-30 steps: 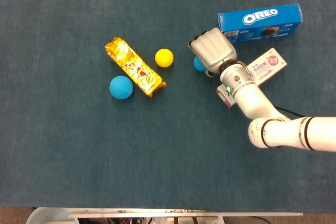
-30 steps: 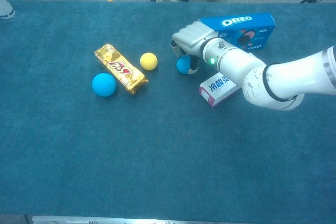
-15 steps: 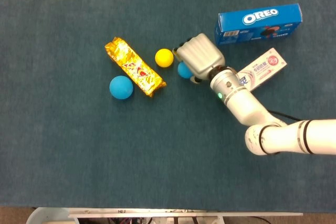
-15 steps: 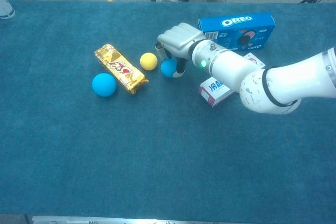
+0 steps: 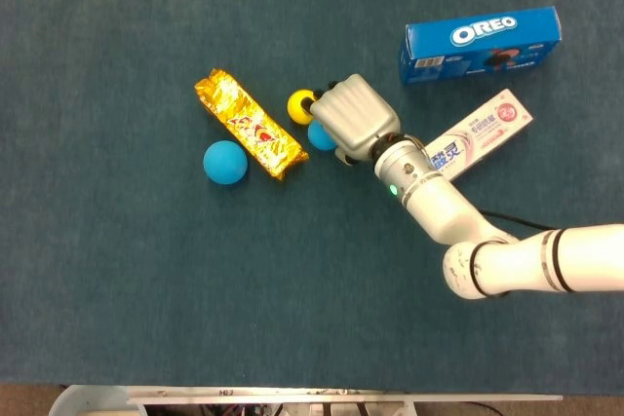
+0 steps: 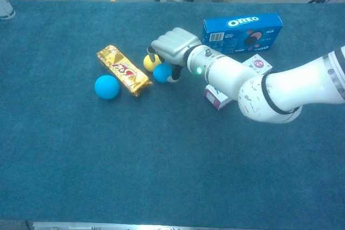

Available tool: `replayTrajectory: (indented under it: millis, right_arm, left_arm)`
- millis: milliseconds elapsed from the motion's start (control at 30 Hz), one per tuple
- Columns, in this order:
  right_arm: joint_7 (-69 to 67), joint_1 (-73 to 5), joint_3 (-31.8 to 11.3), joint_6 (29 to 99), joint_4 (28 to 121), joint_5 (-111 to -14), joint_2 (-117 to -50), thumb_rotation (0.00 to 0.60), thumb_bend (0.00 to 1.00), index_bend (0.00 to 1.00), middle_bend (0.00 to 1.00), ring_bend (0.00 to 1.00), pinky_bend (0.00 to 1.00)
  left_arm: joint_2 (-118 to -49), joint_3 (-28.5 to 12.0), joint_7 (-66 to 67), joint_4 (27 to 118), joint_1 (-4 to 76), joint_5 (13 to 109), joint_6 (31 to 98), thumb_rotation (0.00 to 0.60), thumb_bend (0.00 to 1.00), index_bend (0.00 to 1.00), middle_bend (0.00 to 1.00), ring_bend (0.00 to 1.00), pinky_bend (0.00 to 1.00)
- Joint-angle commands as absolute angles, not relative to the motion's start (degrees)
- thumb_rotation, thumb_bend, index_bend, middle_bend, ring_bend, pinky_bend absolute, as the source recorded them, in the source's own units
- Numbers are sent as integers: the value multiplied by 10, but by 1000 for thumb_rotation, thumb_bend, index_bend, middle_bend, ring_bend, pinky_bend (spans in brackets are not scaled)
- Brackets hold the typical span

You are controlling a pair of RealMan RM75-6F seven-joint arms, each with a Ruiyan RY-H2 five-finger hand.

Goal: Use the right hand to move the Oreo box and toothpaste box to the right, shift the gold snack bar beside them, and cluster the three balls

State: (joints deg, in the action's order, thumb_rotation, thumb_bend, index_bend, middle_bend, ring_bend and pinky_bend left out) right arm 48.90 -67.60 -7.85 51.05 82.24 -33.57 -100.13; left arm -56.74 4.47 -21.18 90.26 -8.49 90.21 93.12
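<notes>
The right robot hand (image 6: pixel 171 47) curls over a small blue ball (image 6: pixel 161 72), hiding part of it from above; whether it truly grips the ball is unclear. A second ago hand and ball sat just below the Oreo box (image 5: pixel 483 43); both now touch the yellow ball (image 5: pixel 299 103), just right of the gold snack bar (image 5: pixel 250 124)
</notes>
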Motion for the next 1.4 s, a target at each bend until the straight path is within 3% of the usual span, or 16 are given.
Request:
replayTrajectory:
  millis: [33, 367, 633, 867, 1100, 1400]
  right_arm:
    - [485, -675, -78, 512, 829, -340, -995, 600, 202, 195, 330, 300, 604]
    - [437, -640, -78, 544, 921, -391, -922, 600, 201, 180, 324, 289, 585]
    - [405, -590, -57, 584, 1045, -435, -808, 600, 195, 181, 324, 289, 585]
    - [350, -525, -29, 618, 1139, -511, -687, 600, 191, 247, 349, 290, 585]
    - [287, -470, -2, 624, 1172, -578, -600, 600, 191, 273, 362, 292, 585]
    - [194, -372, 37, 680, 1184, -725, -516, 600, 191, 300, 381, 304, 585]
  left_arm:
    - [-567, 44, -210, 903, -84, 904, 931, 600, 206, 229, 240, 90, 101]
    - [-552, 39, -191, 916, -62, 922, 918, 600, 206, 229, 241, 90, 101]
    - [-523, 30, -200, 931, -14, 957, 884, 600, 206, 229, 245, 91, 101]
    - [-506, 17, -252, 931, 59, 993, 831, 600, 206, 229, 248, 97, 101]
    - [-508, 6, -310, 920, 125, 1018, 785, 600, 206, 230, 255, 107, 103]
    - [-546, -14, -266, 900, 204, 1036, 731, 600, 206, 236, 260, 147, 139]
